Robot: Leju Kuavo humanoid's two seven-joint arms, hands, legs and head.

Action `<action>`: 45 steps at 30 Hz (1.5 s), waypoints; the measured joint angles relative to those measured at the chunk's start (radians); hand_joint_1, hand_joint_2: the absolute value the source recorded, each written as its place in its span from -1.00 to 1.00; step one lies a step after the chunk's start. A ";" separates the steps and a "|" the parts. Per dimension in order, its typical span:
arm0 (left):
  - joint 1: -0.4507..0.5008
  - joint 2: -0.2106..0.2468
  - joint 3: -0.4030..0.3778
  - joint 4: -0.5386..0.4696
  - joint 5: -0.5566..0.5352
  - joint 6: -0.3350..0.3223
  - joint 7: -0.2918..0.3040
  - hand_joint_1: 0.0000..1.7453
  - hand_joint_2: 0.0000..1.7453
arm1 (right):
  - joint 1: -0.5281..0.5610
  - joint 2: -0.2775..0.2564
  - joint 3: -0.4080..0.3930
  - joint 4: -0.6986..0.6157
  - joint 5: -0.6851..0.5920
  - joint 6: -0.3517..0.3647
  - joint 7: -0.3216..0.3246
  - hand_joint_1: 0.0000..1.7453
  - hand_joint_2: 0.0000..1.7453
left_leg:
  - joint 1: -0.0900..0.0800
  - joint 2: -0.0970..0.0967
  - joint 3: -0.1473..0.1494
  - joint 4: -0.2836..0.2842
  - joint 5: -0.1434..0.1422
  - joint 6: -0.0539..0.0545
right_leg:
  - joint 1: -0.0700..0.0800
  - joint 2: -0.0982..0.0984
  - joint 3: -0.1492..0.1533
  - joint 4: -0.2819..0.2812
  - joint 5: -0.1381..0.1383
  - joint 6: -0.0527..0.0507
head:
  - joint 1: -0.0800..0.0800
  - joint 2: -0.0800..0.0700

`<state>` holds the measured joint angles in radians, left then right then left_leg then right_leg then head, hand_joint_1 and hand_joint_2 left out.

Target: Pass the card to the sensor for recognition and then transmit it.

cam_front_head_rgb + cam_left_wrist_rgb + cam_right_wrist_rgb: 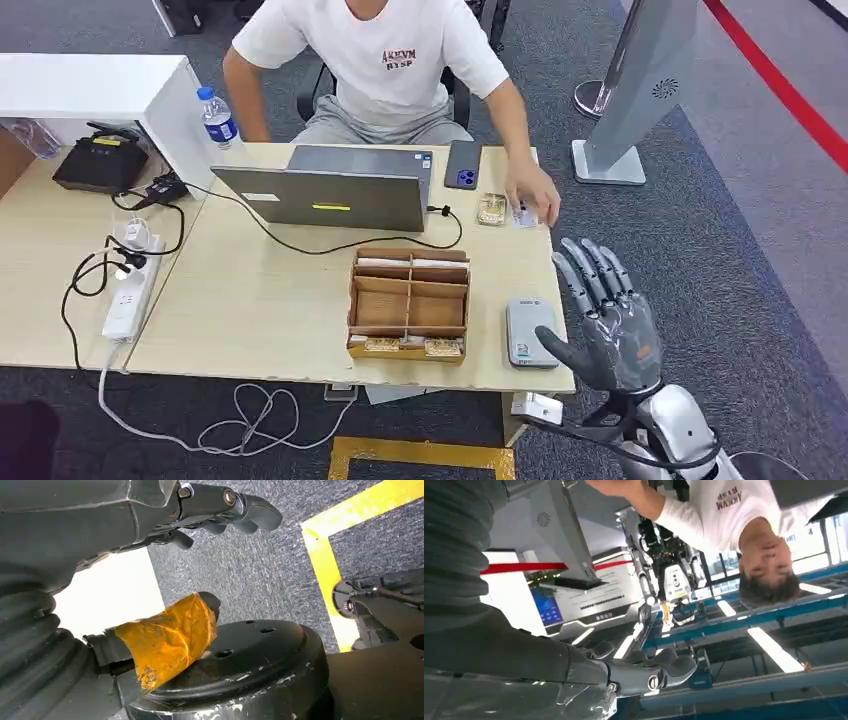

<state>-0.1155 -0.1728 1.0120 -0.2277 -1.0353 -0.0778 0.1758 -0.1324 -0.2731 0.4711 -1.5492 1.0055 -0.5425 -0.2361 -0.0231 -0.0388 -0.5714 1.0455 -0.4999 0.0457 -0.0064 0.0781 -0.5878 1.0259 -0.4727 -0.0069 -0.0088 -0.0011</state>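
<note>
My right hand (612, 322) is raised just off the table's right edge, fingers spread and palm bare; the right wrist view shows its fingers (651, 672) holding nothing. A grey card reader (528, 333) lies on the table just to the left of that hand. Farther back, a person's hand (532, 194) rests on a light card (522, 217), with a tan card (490, 209) beside it. My left hand (215, 510) hangs low over grey carpet, its fingers loosely bent around nothing and its thumb (167, 640) wrapped in orange tape.
A wooden divided box (408, 300) holding cards stands mid-table. Behind it are a laptop (330, 190), a phone (462, 164) and a water bottle (217, 117); to its left are cables and a power strip (128, 298). A person in a white shirt (385, 60) sits across. A grey kiosk stand (640, 90) rises at the right.
</note>
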 joint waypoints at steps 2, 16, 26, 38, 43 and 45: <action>-0.001 0.000 0.000 0.000 -0.002 0.000 0.000 -1.00 1.00 | 0.000 0.010 0.020 0.018 0.003 0.005 0.000 -1.00 1.00 | 0.000 0.000 0.000 0.000 0.000 0.000 | 0.000 0.000 0.000 0.000 0.000 0.000 | 0.000 0.000; -0.014 -0.001 0.000 0.000 -0.006 -0.001 0.003 -1.00 1.00 | -0.010 0.090 0.150 0.153 -0.006 0.000 -0.003 -1.00 1.00 | 0.000 0.000 0.000 0.000 0.000 0.000 | 0.000 0.000 0.000 0.000 0.000 0.000 | 0.000 0.000; -0.026 0.000 0.000 0.000 -0.013 -0.002 0.012 -1.00 1.00 | -0.029 0.140 0.209 0.243 -0.035 -0.021 -0.014 -1.00 1.00 | 0.000 0.000 0.000 0.000 0.000 0.000 | 0.000 0.000 0.000 0.000 0.000 0.000 | 0.000 0.000; -0.041 -0.003 0.000 0.000 -0.023 -0.003 0.023 -1.00 1.00 | -0.077 0.217 0.241 0.389 -0.030 -0.088 -0.015 -1.00 1.00 | 0.001 0.000 0.000 0.000 0.000 0.000 | 0.000 0.000 0.000 0.000 0.000 0.000 | 0.000 0.000; -0.045 -0.006 0.000 0.000 -0.027 -0.003 0.026 -1.00 1.00 | -0.094 0.250 0.256 0.459 -0.028 -0.112 -0.018 -1.00 1.00 | 0.001 0.000 0.000 0.000 0.000 0.000 | 0.000 0.000 0.000 0.000 0.000 0.000 | 0.000 0.000; -0.046 -0.007 0.000 0.000 -0.031 -0.003 0.026 -1.00 1.00 | -0.103 0.264 0.263 0.491 -0.023 -0.120 -0.019 -1.00 1.00 | 0.001 0.000 0.000 0.000 0.000 0.000 | 0.000 0.000 0.000 0.000 0.000 0.000 | 0.000 0.000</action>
<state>-0.1616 -0.1797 1.0117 -0.2274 -1.0659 -0.0813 0.2022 -0.2358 -0.0095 0.7340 -1.0581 0.9823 -0.6626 -0.2548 -0.0225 -0.0389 -0.5717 1.0455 -0.4997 0.0454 -0.0062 0.0782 -0.5879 1.0260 -0.4727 -0.0070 -0.0084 -0.0011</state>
